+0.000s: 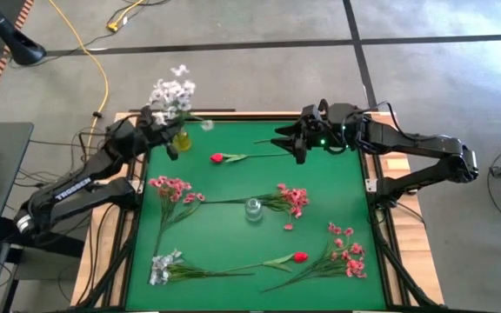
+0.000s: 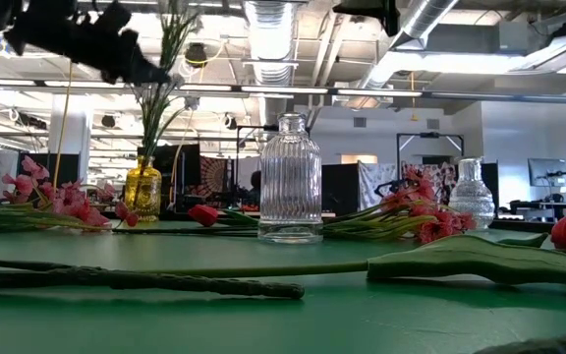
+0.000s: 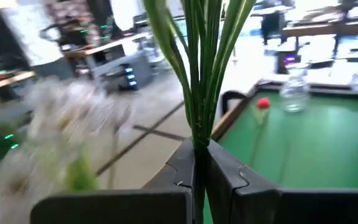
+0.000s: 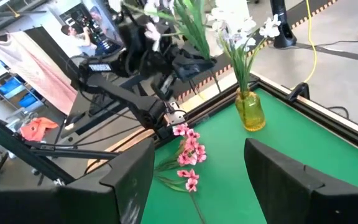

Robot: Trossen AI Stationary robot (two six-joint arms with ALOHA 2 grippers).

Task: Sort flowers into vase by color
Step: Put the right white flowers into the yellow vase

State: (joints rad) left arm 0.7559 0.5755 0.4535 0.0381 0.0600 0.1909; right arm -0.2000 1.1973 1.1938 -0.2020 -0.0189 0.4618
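My left gripper (image 1: 162,123) hangs over the table's far left corner, shut on the green stems of a whitish flower spray (image 1: 174,90). Close by stands a small yellow vase (image 4: 251,109) with whitish flowers (image 4: 241,25) in it. My right gripper (image 1: 287,143) hovers open and empty above the far middle of the table. On the green mat lie a red bud (image 1: 218,158), pink sprays (image 1: 172,187) (image 1: 292,198) (image 1: 348,252), another red bud (image 1: 299,257) and a whitish spray (image 1: 163,265). My left gripper pinches the bundle of green stems (image 3: 197,134) between its two fingers (image 3: 229,180). The fingers point level and lie across the stems. The spray stands roughly upright above the fingers, clear of the table, blossoms (image 3: 61,124) off to one side. Its lower end shows below the fingers.
A ribbed clear vase (image 1: 253,209) stands mid-table. A second clear vase (image 2: 470,192) stands toward the far right. The mat has a raised wooden rim (image 1: 233,114), and cables run on the floor beyond it.
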